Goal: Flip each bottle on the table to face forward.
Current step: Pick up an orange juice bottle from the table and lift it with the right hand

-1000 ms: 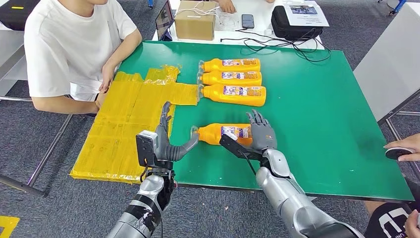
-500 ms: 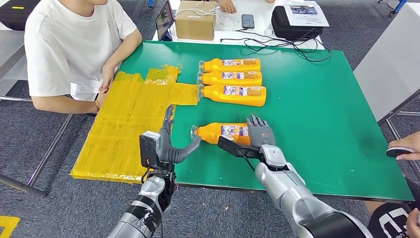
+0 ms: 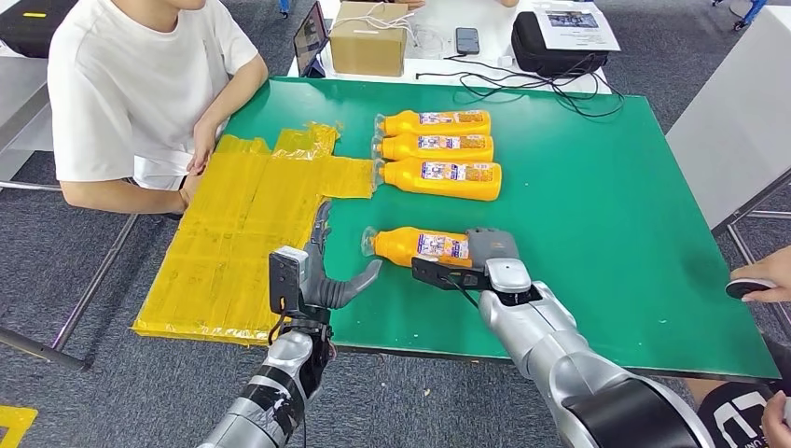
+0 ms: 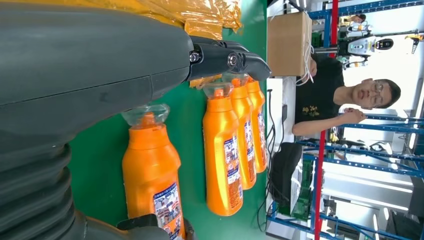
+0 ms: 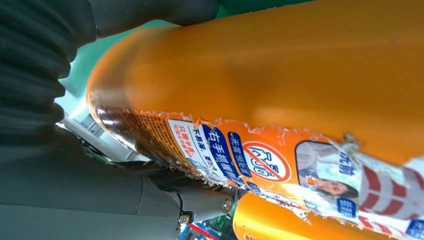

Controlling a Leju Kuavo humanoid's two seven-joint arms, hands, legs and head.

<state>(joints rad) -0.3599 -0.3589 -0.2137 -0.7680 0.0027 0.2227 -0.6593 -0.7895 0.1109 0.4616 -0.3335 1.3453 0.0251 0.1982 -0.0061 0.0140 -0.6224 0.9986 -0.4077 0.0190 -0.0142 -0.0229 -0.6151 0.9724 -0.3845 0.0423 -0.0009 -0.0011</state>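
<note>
Three orange bottles [image 3: 437, 147] lie side by side at the far middle of the green table [image 3: 616, 233], caps to the left, labels up. A fourth orange bottle [image 3: 417, 246] lies nearer to me, its label also up. My right hand [image 3: 491, 254] grips this bottle's base end, fingers curled over the top and thumb beneath. The right wrist view shows the bottle's torn label [image 5: 280, 165] close against that hand [image 5: 75, 195]. My left hand [image 3: 319, 273] is open just left of the cap, its thumb pointing toward it without touching. In the left wrist view the near bottle [image 4: 150, 170] lies beyond my left hand [image 4: 100, 75].
Crumpled yellow plastic sheets [image 3: 242, 233] cover the table's left part. A person in a white shirt [image 3: 131, 93] sits at the left edge. A cardboard box [image 3: 368, 37], a black bag [image 3: 555, 47] and cables lie beyond the far edge. Another person's hand [image 3: 757, 282] rests at the right.
My right hand's fingers have curled down over the near bottle's base and closed on it. The bottle has shifted slightly away from me. My left hand has crept a little to the right.
</note>
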